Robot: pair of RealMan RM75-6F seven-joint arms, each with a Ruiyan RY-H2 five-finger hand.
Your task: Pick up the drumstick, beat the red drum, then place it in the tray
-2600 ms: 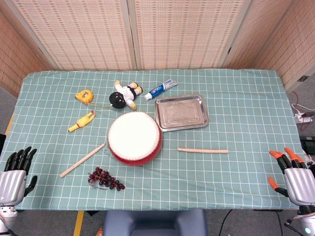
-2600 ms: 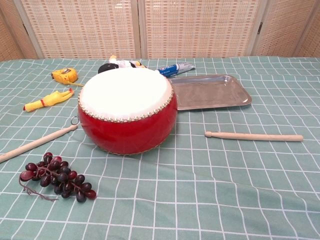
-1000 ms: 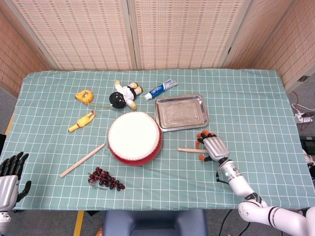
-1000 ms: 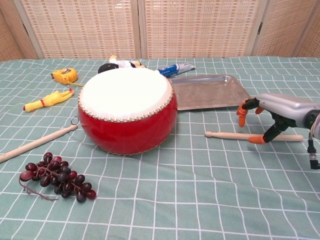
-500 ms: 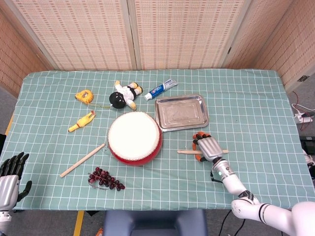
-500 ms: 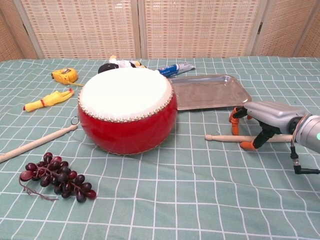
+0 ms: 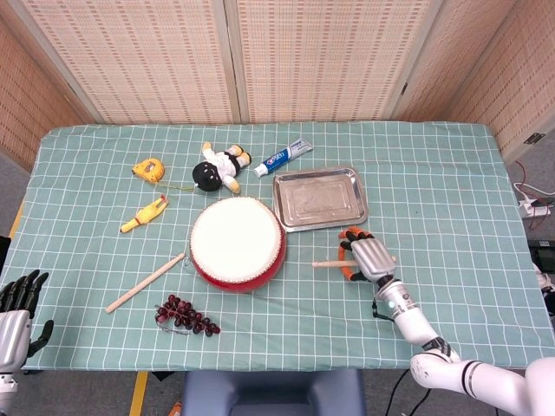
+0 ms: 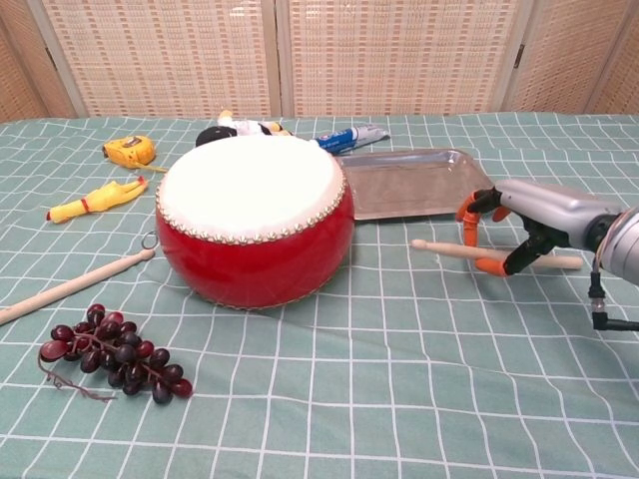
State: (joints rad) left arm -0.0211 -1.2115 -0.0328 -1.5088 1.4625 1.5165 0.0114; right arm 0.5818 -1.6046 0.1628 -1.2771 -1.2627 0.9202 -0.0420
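Note:
The red drum (image 7: 237,241) (image 8: 255,215) with its white skin stands mid-table. Right of it lies a pale wooden drumstick (image 7: 328,263) (image 8: 439,248), and my right hand (image 7: 368,257) (image 8: 519,225) grips its middle, orange-tipped fingers curled over it and thumb beneath. In the chest view the stick is a little off the cloth, its tip pointing at the drum. The empty steel tray (image 7: 319,199) (image 8: 419,185) sits just behind the hand. My left hand (image 7: 13,316) hangs at the table's near left corner, fingers apart, holding nothing.
A second drumstick (image 7: 145,282) (image 8: 75,286) lies left of the drum, dark grapes (image 7: 186,315) (image 8: 115,354) in front of it. Behind are a rubber chicken (image 7: 144,214), yellow tape measure (image 7: 148,168), doll (image 7: 217,169) and toothpaste tube (image 7: 284,158).
My right hand came in from the near right corner, closed around the drumstick and raised it slightly off the cloth. The left hand sank a little lower at the table's edge.

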